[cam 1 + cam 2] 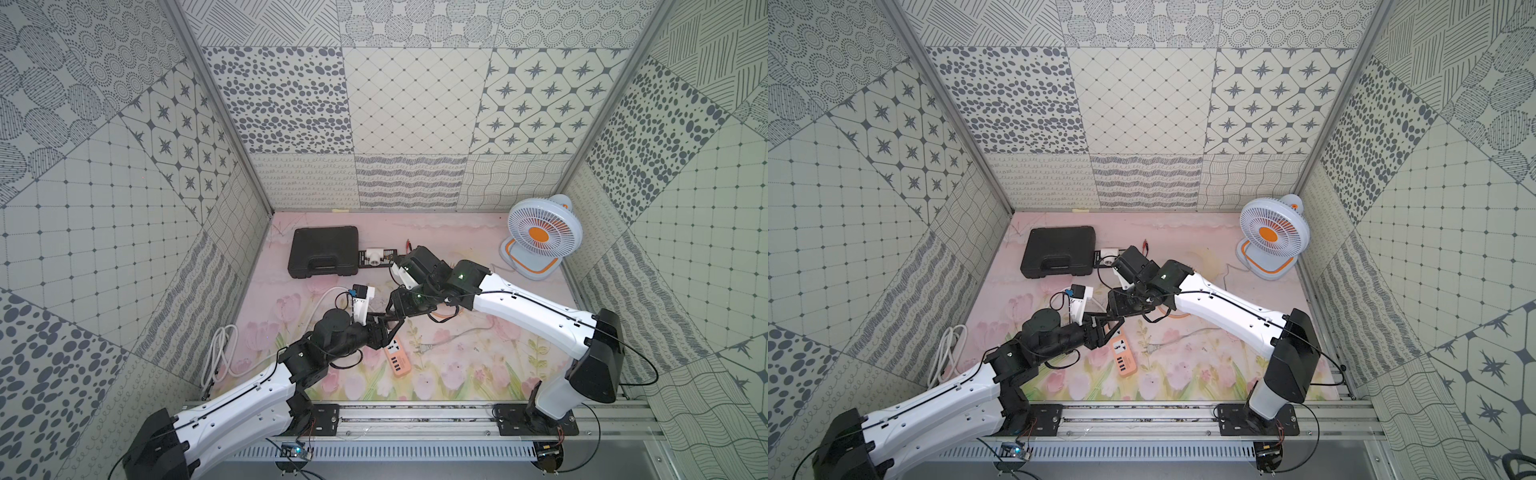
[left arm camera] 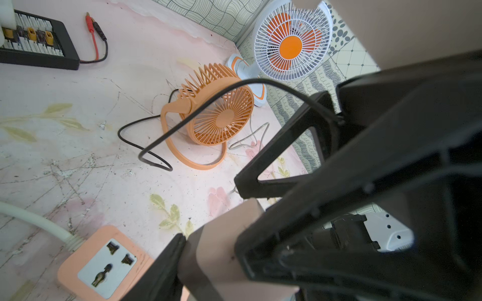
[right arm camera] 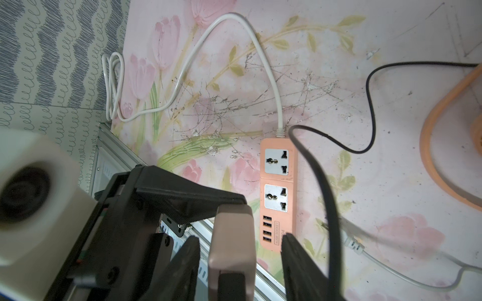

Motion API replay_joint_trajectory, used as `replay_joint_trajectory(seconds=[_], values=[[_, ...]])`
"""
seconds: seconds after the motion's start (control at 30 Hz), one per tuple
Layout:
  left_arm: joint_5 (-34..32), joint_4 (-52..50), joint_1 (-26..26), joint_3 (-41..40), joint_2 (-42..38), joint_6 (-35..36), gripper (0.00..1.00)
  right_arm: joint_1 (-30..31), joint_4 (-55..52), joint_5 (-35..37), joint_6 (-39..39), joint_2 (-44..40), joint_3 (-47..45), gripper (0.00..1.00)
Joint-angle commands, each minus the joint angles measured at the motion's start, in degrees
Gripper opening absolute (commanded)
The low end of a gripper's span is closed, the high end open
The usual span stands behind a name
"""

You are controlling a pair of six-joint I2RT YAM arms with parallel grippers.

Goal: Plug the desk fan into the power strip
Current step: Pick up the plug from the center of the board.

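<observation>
1. Far left: white cord, coiled at the edge of the flowered mat and running on to the far end of the power strip
2. Back left: black case, closed and lying flat; just beside it a black tray carrying a white adapter
3. Left of centre: left gripper, reaching rightward above the mat and meeting the right gripper tip to tip; one finger lying against a tan block; other finger hidden, so whether it grips cannot be told
4. Front centre: power strip, peach-orange, flat on the mat just below and in front of the two grippers; far end covered by the left gripper in both top views; two white sockets and the USB row facing up
5. Centre: right gripper, reaching in from the right, jaws apart, straddling the tan block with a gap showing on each side
6. Right of centre: black cord, looped on the mat, then lifted in an arc up to the right gripper
7. Under the right arm: orange fan, standing on its ring foot on the mat, mostly hidden in both top views
8. Just right of the strip, apart from it: grey plug, lying on the mat, its grey cord trailing rightward
9. Back right corner: white fan, upright, orange hub facing forward
</observation>
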Motion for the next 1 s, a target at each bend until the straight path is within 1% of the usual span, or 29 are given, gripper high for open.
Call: replay_joint_trajectory(seconds=[0.0,0.07,0.2,0.27,0.37,0.43,0.47,0.53,0.7,0.8,0.9,0.97], values=[[-0.3,6.0,-0.1,1.4,1.1,3.1,0.0,0.3,1.1,-0.7,-0.7,-1.1,-1.8,0.48],[-0.6,6.1,-0.2,2.0,1.5,3.8,0.0,0.2,1.1,-0.6,-0.5,-1.2,-2.4,0.39],[-1.3,5.5,-0.2,3.1,2.3,5.4,0.0,-0.1,1.1,-0.4,0.0,-1.1,-3.4,0.34],[-1.7,5.2,-0.2,3.3,2.6,5.9,0.0,-0.4,1.1,-0.1,0.2,-1.4,-3.7,0.28],[-2.1,5.3,-0.2,3.6,3.0,6.1,0.0,-1.1,1.2,-0.4,0.3,-1.7,-4.0,0.16],[-2.4,5.0,-0.2,3.8,3.2,6.3,0.0,-1.8,1.6,-1.4,0.4,-1.9,-4.4,0.05],[-2.6,4.9,-0.2,3.7,3.2,6.5,0.14,-2.3,2.0,-2.2,0.5,-2.2,-4.6,0.0],[-3.2,4.8,-0.2,3.4,2.9,6.8,0.51,-3.3,3.0,-4.1,0.8,-2.8,-5.1,0.0],[-2.9,4.5,-0.2,2.7,1.4,7.5,0.97,-6.4,4.1,-9.4,0.7,-5.5,-6.4,0.0],[-1.4,4.0,-0.3,2.6,-0.1,8.4,0.98,-9.5,5.4,-14.4,0.7,-8.1,-8.4,0.0],[2.2,2.4,-0.4,3.6,-0.9,9.9,0.99,-11.8,5.8,-18.4,0.3,-10.9,-10.5,0.0],[5.1,2.2,-0.9,4.5,0.2,11.4,0.99,-13.1,6.5,-22.2,0.4,-12.5,-11.9,0.0]])
